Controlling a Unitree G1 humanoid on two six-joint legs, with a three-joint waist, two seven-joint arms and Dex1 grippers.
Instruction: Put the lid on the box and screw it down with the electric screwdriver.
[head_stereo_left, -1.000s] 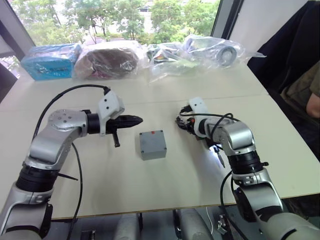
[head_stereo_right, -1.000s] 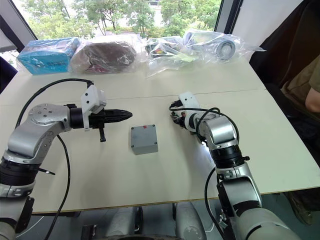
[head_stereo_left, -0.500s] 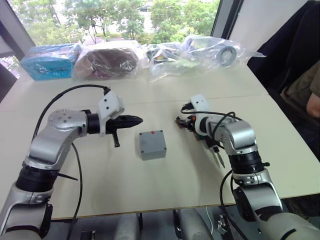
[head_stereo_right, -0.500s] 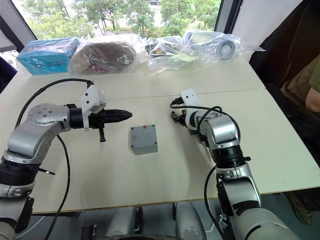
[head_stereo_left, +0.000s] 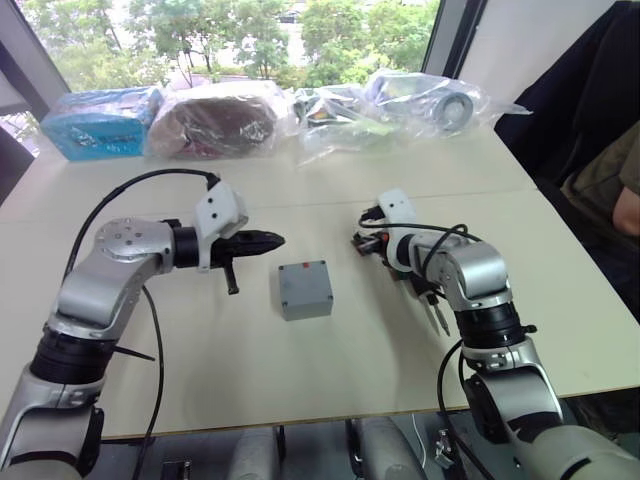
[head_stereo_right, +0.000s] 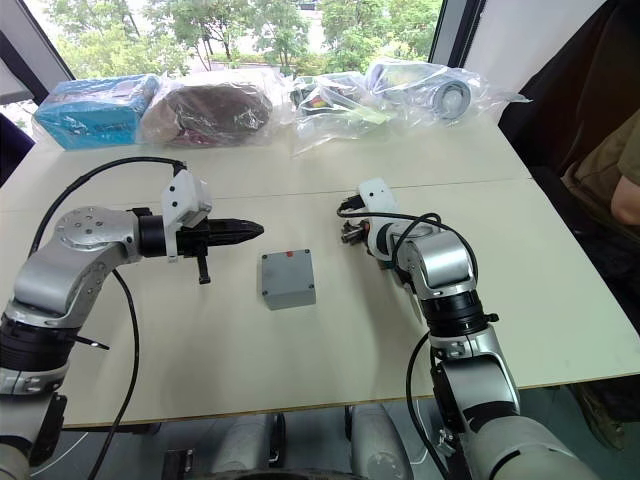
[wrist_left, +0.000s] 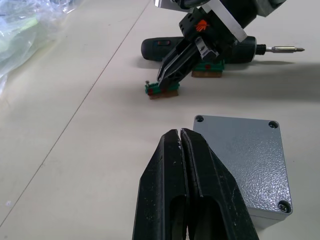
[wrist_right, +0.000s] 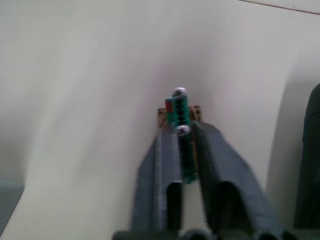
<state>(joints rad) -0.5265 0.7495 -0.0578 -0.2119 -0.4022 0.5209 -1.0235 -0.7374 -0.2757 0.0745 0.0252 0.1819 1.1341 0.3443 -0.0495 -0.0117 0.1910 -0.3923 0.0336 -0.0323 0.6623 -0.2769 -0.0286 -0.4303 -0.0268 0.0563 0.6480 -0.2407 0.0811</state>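
the lid (head_stereo_left: 304, 281) sits on the box mid-table; the electric screwdriver (wrist_left: 200, 47) lies flat beside the right gripper (wrist_left: 167, 82), closing on a screw in a green strip (wrist_right: 180, 131); left gripper (wrist_left: 180, 145) pressed together

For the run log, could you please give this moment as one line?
lid: on box | left gripper: shut, empty, beside box | right gripper: closing on screw in green part | electric screwdriver: lying on table
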